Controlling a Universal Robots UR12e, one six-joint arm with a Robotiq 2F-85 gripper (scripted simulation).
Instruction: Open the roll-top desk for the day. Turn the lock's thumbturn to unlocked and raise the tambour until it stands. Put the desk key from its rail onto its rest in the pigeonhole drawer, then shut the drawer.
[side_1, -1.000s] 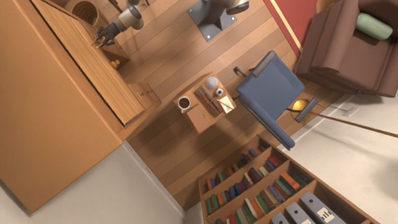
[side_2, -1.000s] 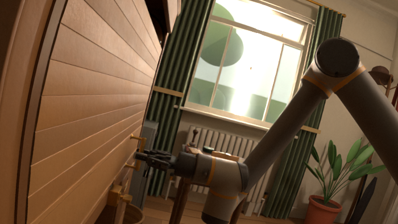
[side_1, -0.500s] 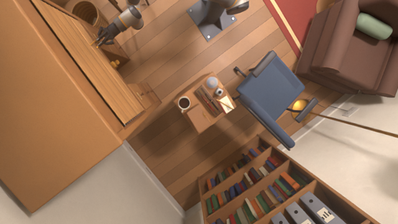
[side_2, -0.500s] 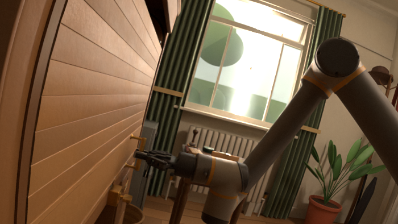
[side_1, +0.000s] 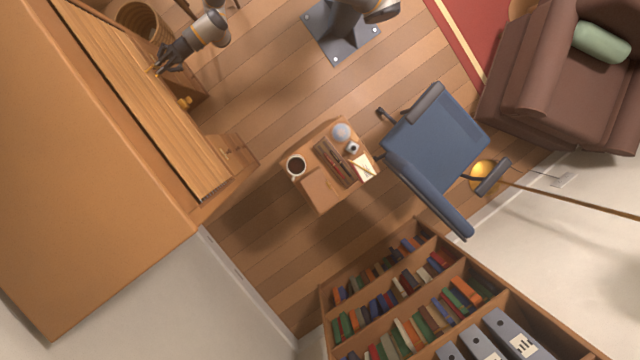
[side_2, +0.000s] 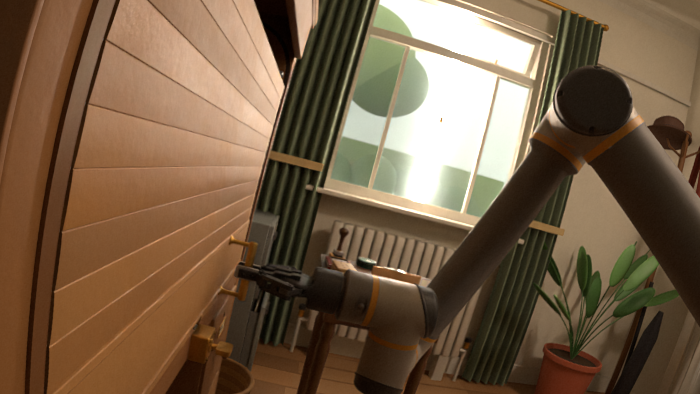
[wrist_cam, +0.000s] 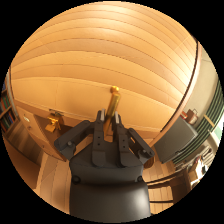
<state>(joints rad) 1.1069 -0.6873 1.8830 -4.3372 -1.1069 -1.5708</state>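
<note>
The tambour's brass handle (wrist_cam: 112, 104) is partly hidden between my fingers; its bar stands off the lowest slats of the closed tambour (side_2: 150, 170) on two posts (side_2: 243, 267). The handle sits gripped in my gripper (wrist_cam: 109, 116), which has closed on its lower part at the desk's front (side_1: 159, 66). The brass lock with its thumbturn (wrist_cam: 53, 123) sits on the desk front below the tambour, to the left of my fingers (side_2: 207, 342). The key and the drawer's inside are out of sight.
The roll-top desk (side_1: 90, 150) fills the left side. A wicker basket (side_1: 137, 20) stands beside it near my gripper. A side table (side_1: 327, 167), a blue chair (side_1: 435, 150) and a bookshelf (side_1: 425, 300) stand farther off.
</note>
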